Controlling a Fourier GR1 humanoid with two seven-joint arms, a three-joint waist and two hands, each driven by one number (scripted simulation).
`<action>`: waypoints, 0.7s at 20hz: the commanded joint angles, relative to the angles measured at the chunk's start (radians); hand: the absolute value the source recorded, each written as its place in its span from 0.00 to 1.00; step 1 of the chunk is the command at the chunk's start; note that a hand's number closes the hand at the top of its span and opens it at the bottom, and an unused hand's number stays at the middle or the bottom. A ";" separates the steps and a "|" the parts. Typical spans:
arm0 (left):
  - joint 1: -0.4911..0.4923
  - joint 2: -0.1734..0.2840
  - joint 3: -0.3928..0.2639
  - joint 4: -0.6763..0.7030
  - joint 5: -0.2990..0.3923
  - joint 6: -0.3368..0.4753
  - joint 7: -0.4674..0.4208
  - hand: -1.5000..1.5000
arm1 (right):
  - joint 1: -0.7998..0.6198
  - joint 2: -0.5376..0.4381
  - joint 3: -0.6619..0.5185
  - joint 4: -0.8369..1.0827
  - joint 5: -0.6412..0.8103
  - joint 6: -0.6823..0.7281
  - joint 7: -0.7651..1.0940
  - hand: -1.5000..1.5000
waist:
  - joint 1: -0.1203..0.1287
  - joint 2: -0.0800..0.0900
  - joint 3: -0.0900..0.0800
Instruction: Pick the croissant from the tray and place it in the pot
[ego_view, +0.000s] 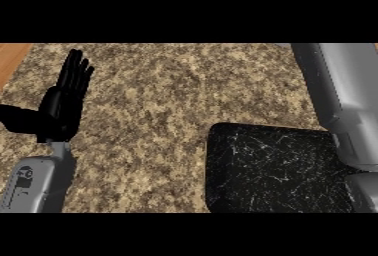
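A black tray (273, 170) with fine white scratch marks lies on the speckled granite counter (177, 100) at the lower right. No croissant shows on it, and no pot is in view. My left hand (63, 105) stands open at the left, fingers straight up, resting apart from the tray. My right forearm (343, 100) runs from the lower right along the tray's right side up to the top edge. Its hand is out of sight past that edge.
A strip of orange wood (11, 57) borders the counter at the upper left. Granite surface stretches between my left hand and the tray.
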 joint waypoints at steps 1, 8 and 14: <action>0.009 -0.006 0.008 -0.016 -0.005 0.020 0.013 0.50 | 0.009 -0.055 -0.063 0.090 -0.019 -0.076 0.007 1.00 | -0.024 -0.005 0.001; 0.039 0.005 0.027 -0.037 0.004 0.004 0.012 0.50 | 0.077 -0.194 -0.137 0.076 -0.103 -0.070 -0.118 1.00 | -0.041 -0.012 0.001; 0.043 -0.002 0.037 -0.001 -0.001 -0.002 -0.010 0.50 | 0.177 -0.274 -0.188 0.084 -0.197 -0.148 -0.277 1.00 | -0.042 -0.010 0.001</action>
